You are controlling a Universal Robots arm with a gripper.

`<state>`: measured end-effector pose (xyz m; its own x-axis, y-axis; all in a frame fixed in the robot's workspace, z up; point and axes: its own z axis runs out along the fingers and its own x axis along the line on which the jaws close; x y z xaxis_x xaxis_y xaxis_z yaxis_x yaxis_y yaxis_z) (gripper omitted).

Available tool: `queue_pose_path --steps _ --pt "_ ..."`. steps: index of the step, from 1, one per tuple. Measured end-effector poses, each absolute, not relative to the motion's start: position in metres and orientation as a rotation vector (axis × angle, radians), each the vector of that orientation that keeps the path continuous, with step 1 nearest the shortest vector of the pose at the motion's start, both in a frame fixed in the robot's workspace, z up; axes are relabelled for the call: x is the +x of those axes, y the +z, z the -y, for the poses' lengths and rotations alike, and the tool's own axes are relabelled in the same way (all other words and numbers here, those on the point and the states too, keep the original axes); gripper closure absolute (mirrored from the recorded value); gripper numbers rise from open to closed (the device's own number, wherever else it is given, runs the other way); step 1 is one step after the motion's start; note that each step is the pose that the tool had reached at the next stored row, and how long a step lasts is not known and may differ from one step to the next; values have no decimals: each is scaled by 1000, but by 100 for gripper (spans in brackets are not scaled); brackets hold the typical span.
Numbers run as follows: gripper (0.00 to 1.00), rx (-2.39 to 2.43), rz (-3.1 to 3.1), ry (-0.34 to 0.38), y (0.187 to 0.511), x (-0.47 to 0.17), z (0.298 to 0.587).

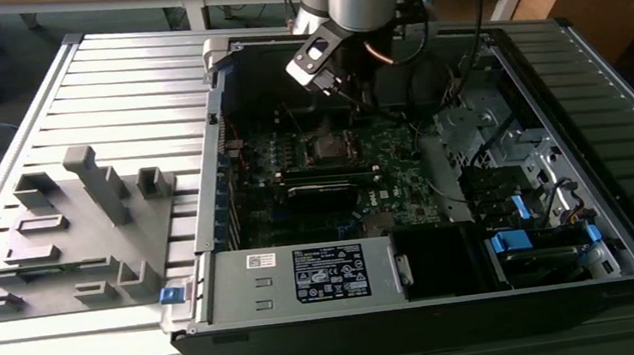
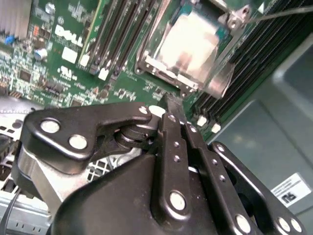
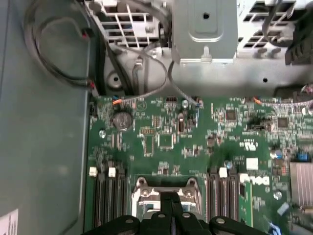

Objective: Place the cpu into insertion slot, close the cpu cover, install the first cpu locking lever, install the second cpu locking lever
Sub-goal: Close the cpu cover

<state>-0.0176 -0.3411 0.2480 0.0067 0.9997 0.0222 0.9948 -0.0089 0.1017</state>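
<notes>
Hand point(image 2: 170, 108) pinched narrow, nothing seen between its fingers, tip just beside the cover point(image 2: 157, 68). Cpu point(image 2: 188, 44) sits in slot point(image 1: 326, 147) inside case point(image 1: 422, 327), cover raised off it.

Dull silver metal cpu point(image 2: 188, 44), black metal fingers point(image 2: 172, 147)

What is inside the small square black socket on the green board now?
A dull silver-grey square chip lies in it, the thin silver metal cover frame raised off it. The chip hides whatever lies beneath it.
</notes>
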Motion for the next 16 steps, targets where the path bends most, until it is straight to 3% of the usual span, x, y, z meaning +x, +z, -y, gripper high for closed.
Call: queue_pose_path --steps 7,16 --pt "89 2191 -2173 130 248 -18 341" --pt "89 2238 -2218 33 244 -18 341"
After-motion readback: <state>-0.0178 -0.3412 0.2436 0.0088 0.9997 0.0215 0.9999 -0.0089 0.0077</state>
